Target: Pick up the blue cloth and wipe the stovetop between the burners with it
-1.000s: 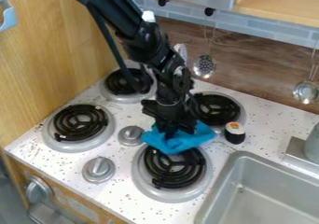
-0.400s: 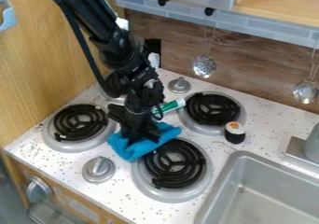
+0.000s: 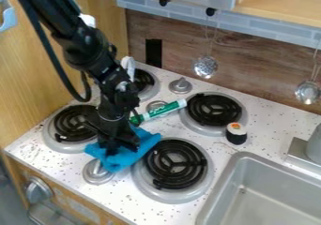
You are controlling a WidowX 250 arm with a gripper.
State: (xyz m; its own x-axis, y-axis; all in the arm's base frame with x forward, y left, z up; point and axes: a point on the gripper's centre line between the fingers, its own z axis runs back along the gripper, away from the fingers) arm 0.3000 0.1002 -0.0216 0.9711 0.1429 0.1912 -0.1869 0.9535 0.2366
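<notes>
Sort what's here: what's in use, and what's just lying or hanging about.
In use:
- gripper
- blue cloth, bunched at its fingers

Just about:
- green-and-white marker, lying among the burners
- small black-and-white roll, near the sink
- perforated ladle, hanging at the back

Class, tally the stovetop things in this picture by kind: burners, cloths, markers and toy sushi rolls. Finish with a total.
Burners: 4
Cloths: 1
Markers: 1
Toy sushi rolls: 1
Total: 7
</notes>
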